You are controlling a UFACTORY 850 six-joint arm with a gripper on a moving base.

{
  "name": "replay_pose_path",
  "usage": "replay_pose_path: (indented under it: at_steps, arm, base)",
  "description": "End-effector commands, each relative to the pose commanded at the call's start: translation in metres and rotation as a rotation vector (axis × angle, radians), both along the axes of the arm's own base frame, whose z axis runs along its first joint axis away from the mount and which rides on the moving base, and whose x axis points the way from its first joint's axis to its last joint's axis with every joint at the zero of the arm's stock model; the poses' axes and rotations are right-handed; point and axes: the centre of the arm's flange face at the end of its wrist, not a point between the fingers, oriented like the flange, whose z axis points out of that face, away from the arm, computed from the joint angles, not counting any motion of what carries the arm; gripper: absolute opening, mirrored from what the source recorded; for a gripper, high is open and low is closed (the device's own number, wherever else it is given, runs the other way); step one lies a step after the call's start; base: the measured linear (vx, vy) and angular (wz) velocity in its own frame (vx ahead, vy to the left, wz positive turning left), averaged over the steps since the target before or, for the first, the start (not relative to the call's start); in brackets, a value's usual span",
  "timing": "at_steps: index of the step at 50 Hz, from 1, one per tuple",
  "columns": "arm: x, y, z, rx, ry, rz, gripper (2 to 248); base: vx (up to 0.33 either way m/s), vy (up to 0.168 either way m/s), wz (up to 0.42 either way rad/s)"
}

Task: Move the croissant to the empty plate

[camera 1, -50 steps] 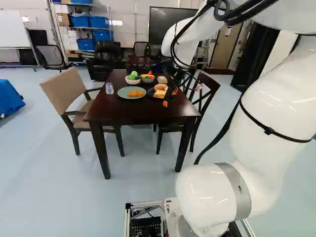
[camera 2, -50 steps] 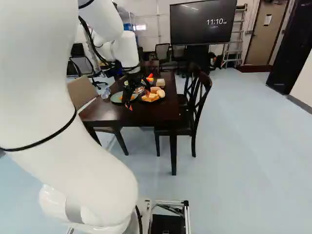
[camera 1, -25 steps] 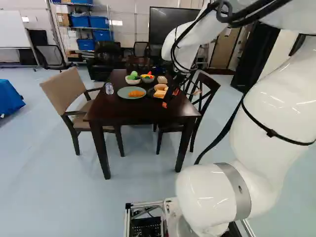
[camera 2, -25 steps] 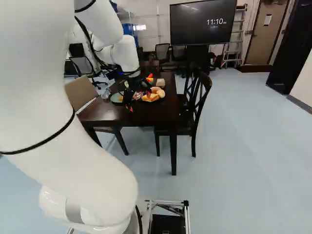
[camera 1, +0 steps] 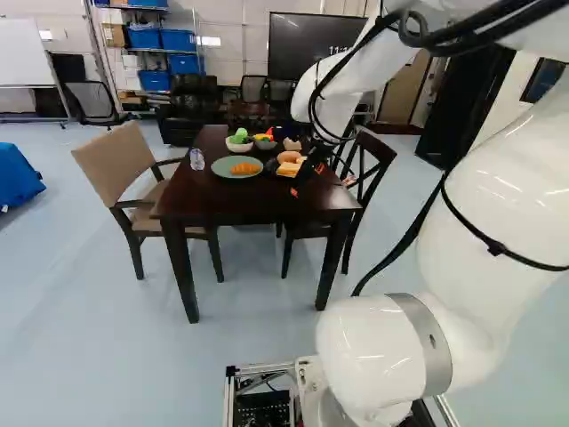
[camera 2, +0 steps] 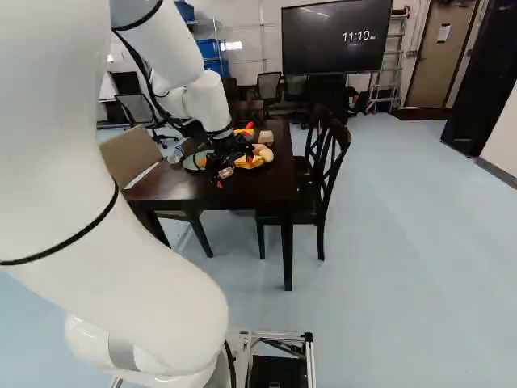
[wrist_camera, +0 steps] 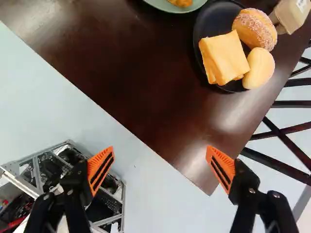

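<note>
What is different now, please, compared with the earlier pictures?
The arm has moved, carrying the gripper slightly downward in both base views. It has taken hold of nothing. The croissant, green plate, table and base stayed in place.

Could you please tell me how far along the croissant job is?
It looks done: the croissant lies on the green plate, while the breads share the black plate. Nothing is in hand; the fingers stand open. Probably only backing away is left.
</note>
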Motion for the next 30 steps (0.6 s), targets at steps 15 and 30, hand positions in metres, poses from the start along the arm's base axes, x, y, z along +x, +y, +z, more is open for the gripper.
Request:
replay_pose_path:
  at_steps: [15, 30]
  arm:
    - [-0.013, -0.001, -0.019, 0.031, -0.086, -0.083, 247]
    - [-0.031, -0.002, -0.04, 0.077, -0.187, -0.174, 247]
  base:
    - [0.0, 0.0, 0.0]
    - [0.0, 0.0, 0.0]
